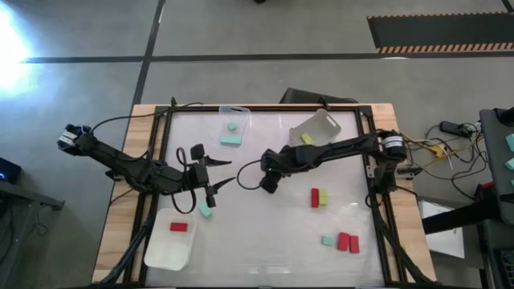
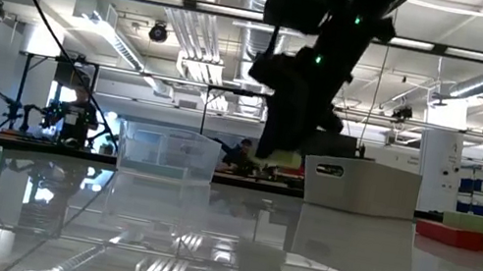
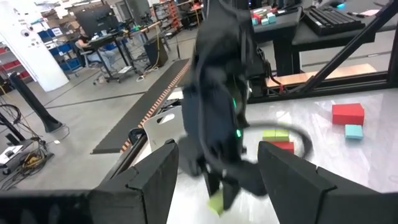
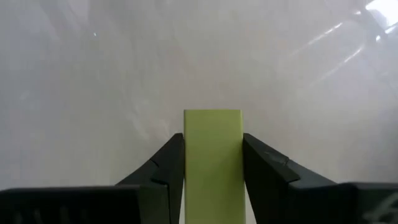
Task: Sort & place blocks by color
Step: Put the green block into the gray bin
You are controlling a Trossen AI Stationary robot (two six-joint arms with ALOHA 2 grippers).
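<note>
Right gripper (image 4: pixel 212 180): you see its two fingers pressed against both sides of a yellow-green block (image 4: pixel 212 163), so it pinches this block; from above it stands near the middle of the table (image 1: pixel 265 233), and in the low view the block hangs above the surface.
Left gripper (image 1: pixel 215 175): its fingers are spread and hold nothing; it waits on the left part of the table, pointing toward the right arm.
Tray at the front left (image 1: pixel 161 255): one red block (image 1: pixel 178 227) lies inside it.
Teal block by the left gripper (image 1: pixel 206 210): it lies on the table just beside that tray, near the left gripper.
Tray at the back, left of centre (image 1: pixel 234 112): two teal blocks (image 1: pixel 231 140) lie inside it.
Tray at the back, right of centre (image 1: pixel 328 125): one yellow-green block (image 1: pixel 306 139) lies in it.
Group on the right side: a red block (image 1: pixel 315 197) and two small yellow-green ones (image 1: pixel 324 197) lie touching, side by side.
Group at the front right: a teal block (image 1: pixel 328 240) lies just beside two red blocks (image 1: pixel 348 242).
</note>
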